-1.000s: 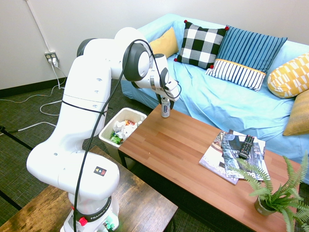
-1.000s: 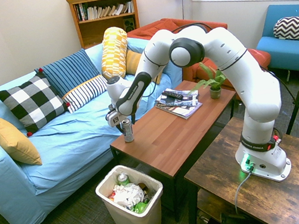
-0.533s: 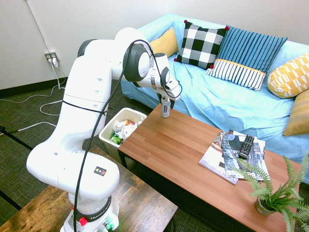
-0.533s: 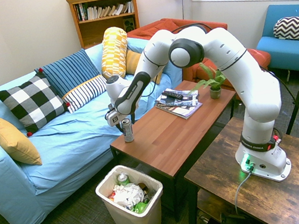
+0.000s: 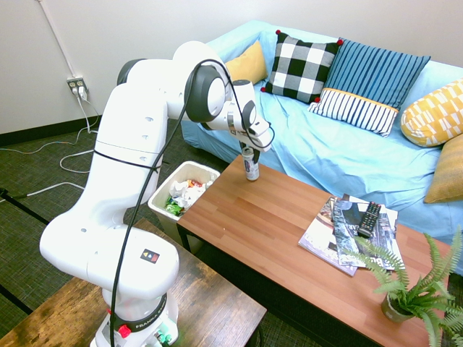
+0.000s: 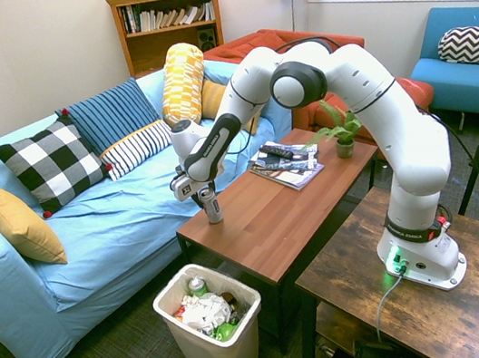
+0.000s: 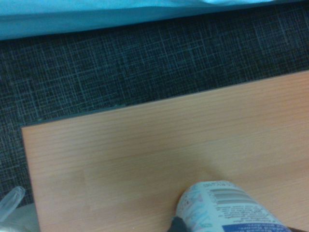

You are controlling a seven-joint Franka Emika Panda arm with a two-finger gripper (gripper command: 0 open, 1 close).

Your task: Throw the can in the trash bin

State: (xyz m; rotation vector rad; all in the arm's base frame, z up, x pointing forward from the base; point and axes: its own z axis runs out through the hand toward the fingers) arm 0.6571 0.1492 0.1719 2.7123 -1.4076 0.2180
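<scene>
The pincer (image 5: 249, 152) squeezes the top of the leaning can (image 5: 252, 169). Below the pincer is the coffee table (image 5: 246, 217). The trash bin (image 6: 217, 344) sits lower, off to its side.

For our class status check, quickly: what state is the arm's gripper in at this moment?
Gripper: closed on the silver-grey can, at the end of the coffee table.

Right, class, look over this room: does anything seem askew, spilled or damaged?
One thing: the drink can at the end of the coffee table leans instead of standing upright, probably tipped by the pincer gripping its top. I see no spill, and the trash bin stands upright.
</scene>
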